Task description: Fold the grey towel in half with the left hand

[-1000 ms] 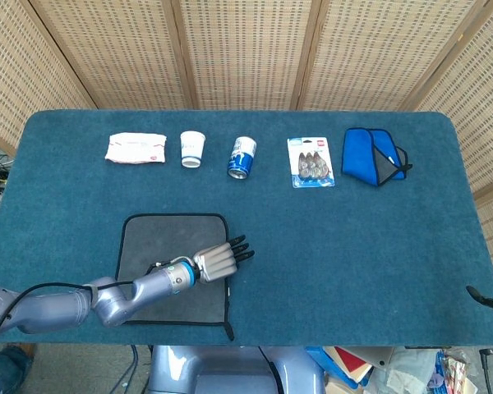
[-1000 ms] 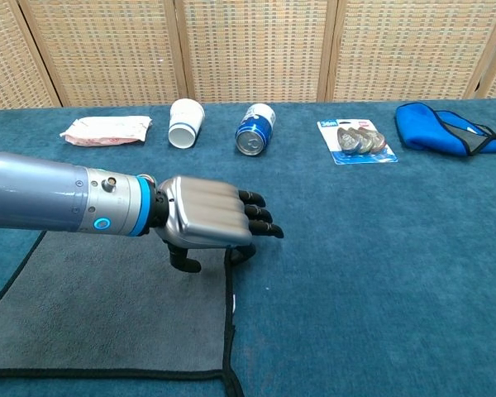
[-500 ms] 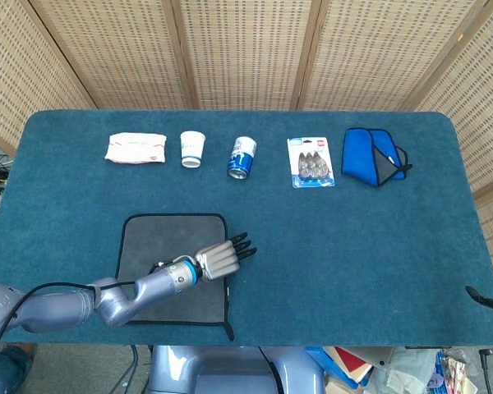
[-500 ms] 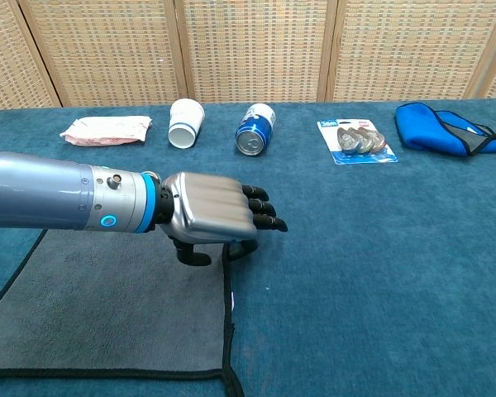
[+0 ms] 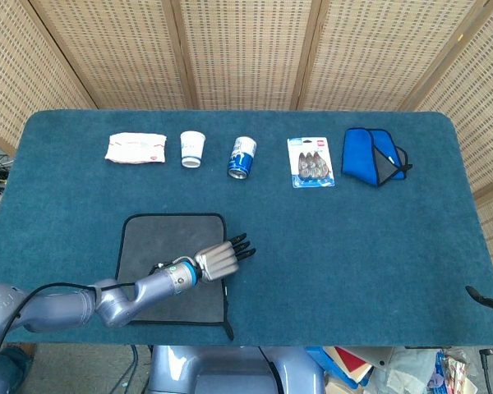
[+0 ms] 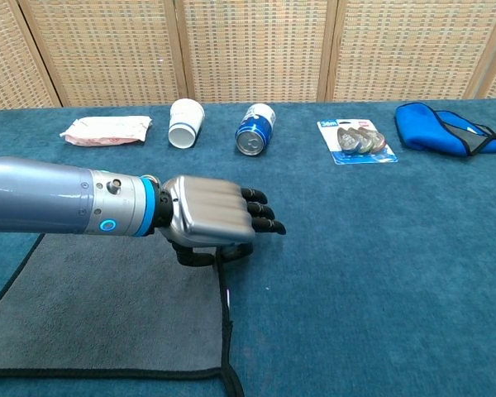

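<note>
The towel lay flat near the table's front edge, on the robot's left, unfolded. The left hand hovered low over its right hem, palm down, upper fingers stretched out past the edge, thumb and a finger curled underneath at the hem. That suited pinching the edge to carry it across, but whether cloth was already caught could not be told. Along the far side, well clear, sat a packet, cup, can, blister pack and blue pouch. The right hand was only partly in sight.
</note>
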